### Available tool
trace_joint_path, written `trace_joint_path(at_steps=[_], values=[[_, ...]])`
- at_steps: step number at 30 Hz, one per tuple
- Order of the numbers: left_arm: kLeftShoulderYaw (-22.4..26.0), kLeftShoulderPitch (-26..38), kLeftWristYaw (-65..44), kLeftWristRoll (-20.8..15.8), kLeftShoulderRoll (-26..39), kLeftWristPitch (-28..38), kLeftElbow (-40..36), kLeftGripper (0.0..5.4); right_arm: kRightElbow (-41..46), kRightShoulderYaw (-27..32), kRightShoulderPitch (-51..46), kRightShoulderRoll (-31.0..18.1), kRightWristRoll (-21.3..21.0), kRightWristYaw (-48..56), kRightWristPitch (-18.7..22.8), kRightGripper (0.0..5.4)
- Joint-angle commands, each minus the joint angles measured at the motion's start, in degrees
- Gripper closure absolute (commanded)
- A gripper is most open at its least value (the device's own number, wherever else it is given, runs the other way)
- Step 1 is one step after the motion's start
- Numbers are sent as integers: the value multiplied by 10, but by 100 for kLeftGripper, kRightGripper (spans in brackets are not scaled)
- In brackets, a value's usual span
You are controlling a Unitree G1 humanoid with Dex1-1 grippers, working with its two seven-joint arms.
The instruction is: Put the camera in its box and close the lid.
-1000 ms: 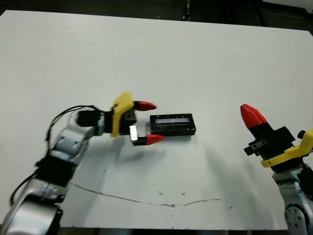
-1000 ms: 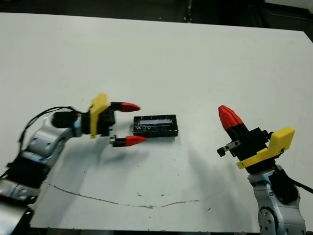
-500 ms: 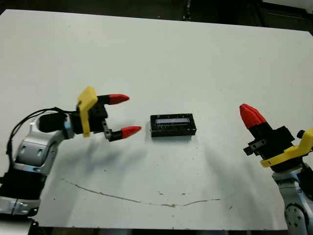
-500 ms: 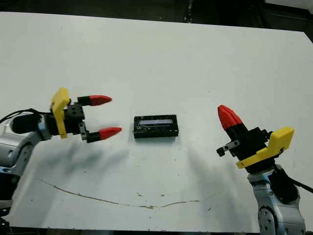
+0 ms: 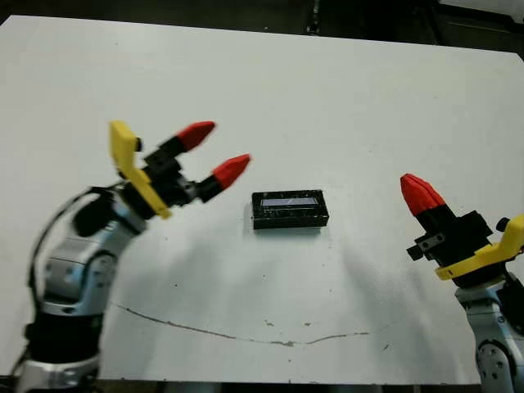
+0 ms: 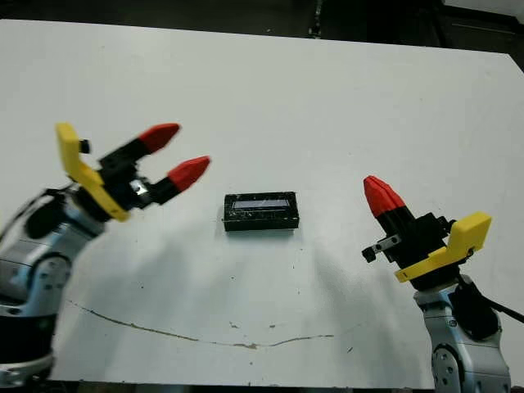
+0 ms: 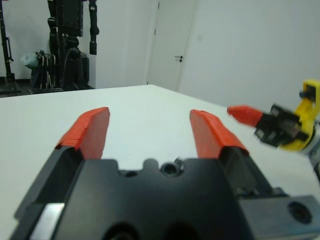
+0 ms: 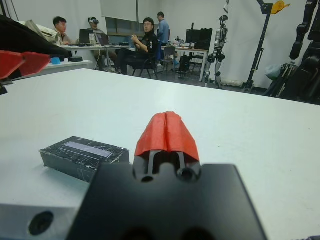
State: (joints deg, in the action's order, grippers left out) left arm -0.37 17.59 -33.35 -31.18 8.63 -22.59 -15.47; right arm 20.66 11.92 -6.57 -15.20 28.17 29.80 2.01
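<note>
A black block lies flat at the table's middle: the lid (image 5: 286,201), glossy with a pale stripe on top, sits closed over the box (image 5: 291,219), of which only the dark side wall shows. The camera is hidden. My left gripper (image 5: 214,150) hangs above the table to the left of the box, tilted upward and open, with nothing between its fingers. My right gripper (image 5: 413,187) is shut and holds nothing, well to the right of the box. The right wrist view shows the box (image 8: 82,156) ahead and to one side of the closed red fingertips (image 8: 167,131).
A thin dark crack line (image 5: 246,334) runs across the table (image 5: 344,98) near its front edge. Beyond the far edge, the right wrist view shows several people seated at desks (image 8: 145,40) and robot stands (image 8: 220,30).
My left gripper has drawn back leftward from the box, risen off the table and tilted its fingers upward, staying open. The box and my right arm have not moved.
</note>
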Motion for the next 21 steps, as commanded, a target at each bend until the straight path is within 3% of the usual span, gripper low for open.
trace_joint_path(at_steps=[1, 8, 17, 21], values=[[-39, 11, 58, 13, -28, -49, -9, 191, 4, 3, -5, 3, 1, -16, 5, 540], [-112, 32, 213, 79, -99, -147, 0, 291, 14, 7, -6, 13, 15, -52, 23, 540], [-168, 18, 272, 145, -185, -138, 135, 432, 30, 6, -12, 17, 19, -83, 41, 540], [-192, -1, 296, 173, -205, -151, 160, 489, 32, 5, -12, 17, 20, -83, 43, 540]])
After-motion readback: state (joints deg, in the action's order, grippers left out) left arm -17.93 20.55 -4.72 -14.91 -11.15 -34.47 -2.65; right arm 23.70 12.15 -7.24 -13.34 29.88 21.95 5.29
